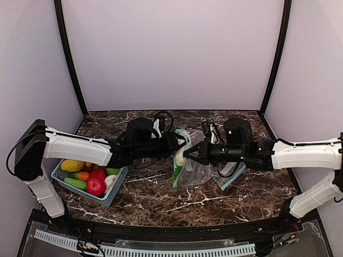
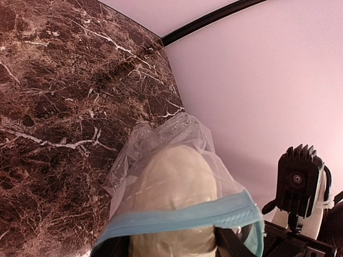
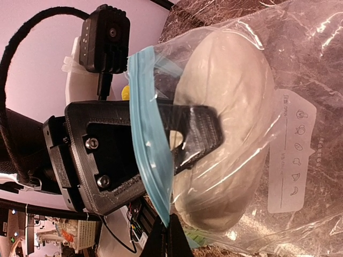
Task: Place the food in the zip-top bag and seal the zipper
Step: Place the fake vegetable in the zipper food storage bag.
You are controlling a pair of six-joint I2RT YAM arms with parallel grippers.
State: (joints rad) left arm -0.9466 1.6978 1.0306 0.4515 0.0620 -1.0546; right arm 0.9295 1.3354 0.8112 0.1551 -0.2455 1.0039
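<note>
The clear zip-top bag (image 1: pixel 197 167) with a blue zipper strip (image 3: pixel 146 134) is held up at the table's middle. My left gripper (image 1: pixel 179 145) is shut on a cream-white food (image 2: pixel 174 179) and holds it inside the bag's mouth; it also shows in the right wrist view (image 3: pixel 230 101). My right gripper (image 3: pixel 167 238) is shut on the blue zipper edge and holds the mouth open. Something green (image 1: pixel 176 174) lies low in the bag. More food sits in the teal basket (image 1: pixel 117 191): a yellow piece (image 1: pixel 72 165), a red piece (image 1: pixel 96 187), an orange piece (image 1: pixel 83 175) and a green piece (image 1: pixel 75 183).
The basket stands at the near left beside the left arm. The dark marble table (image 1: pixel 161 198) is walled by pale panels at the back and both sides. A black rail (image 1: pixel 161 227) runs along the near edge.
</note>
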